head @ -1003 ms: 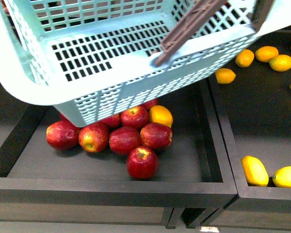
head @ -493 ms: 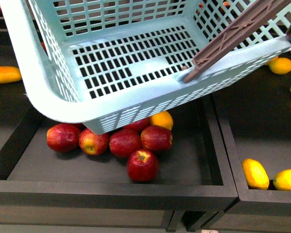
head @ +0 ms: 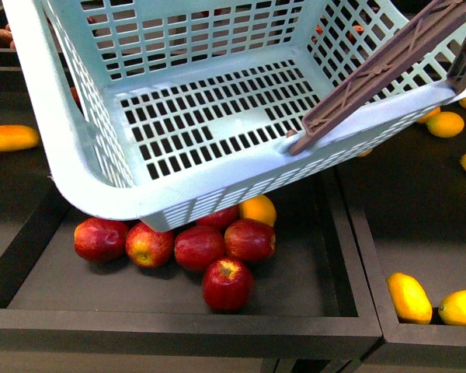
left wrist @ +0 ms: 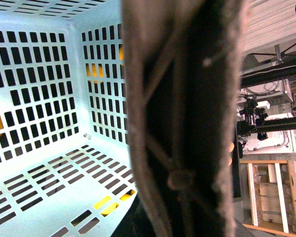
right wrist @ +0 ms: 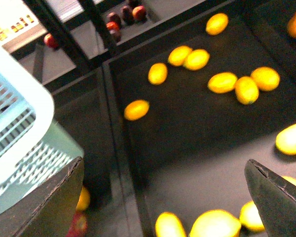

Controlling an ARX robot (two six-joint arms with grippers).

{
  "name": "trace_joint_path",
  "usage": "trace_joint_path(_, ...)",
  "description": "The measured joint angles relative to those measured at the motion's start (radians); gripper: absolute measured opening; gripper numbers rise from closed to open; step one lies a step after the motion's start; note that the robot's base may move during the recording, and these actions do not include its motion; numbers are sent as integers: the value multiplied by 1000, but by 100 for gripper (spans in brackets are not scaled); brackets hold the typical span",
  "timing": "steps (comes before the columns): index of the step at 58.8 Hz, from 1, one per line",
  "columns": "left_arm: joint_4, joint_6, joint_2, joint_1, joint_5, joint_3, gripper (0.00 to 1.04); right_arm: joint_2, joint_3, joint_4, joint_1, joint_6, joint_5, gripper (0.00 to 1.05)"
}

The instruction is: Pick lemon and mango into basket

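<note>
Dark display trays set side by side.
Raised black rims divide matte compartments; beyond stand a pale wooden frame and brightly lit metal racking.

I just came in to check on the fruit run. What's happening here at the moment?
The basket hangs tilted in the air over the red apples. Its brown handle fills the left wrist view, so that arm seems to carry it. No fruit shows inside it. The right gripper is open above the lemons, holding nothing. A mango lies off to the left.
</note>
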Motion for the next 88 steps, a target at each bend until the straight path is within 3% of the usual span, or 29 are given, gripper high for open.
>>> trace_joint_path(5,0,0,0,0,-2,0,5,281,146,69,-38,6,21,96)
trace_joint_path(18,0,0,0,0,-3,0,5,806,480,-23,-110,93,74,96)
trace_joint_path(50,0,0,0,2,-4,0,5,1440,1194,-444,-226,498,164,96)
trace_joint_path(65,0,0,0,2,-2,0,5,1513,1320,-528,-230,551,190,96)
trace_joint_path(88,0,0,0,2,-3,0,5,1580,1360,-567,-237,575,211,96)
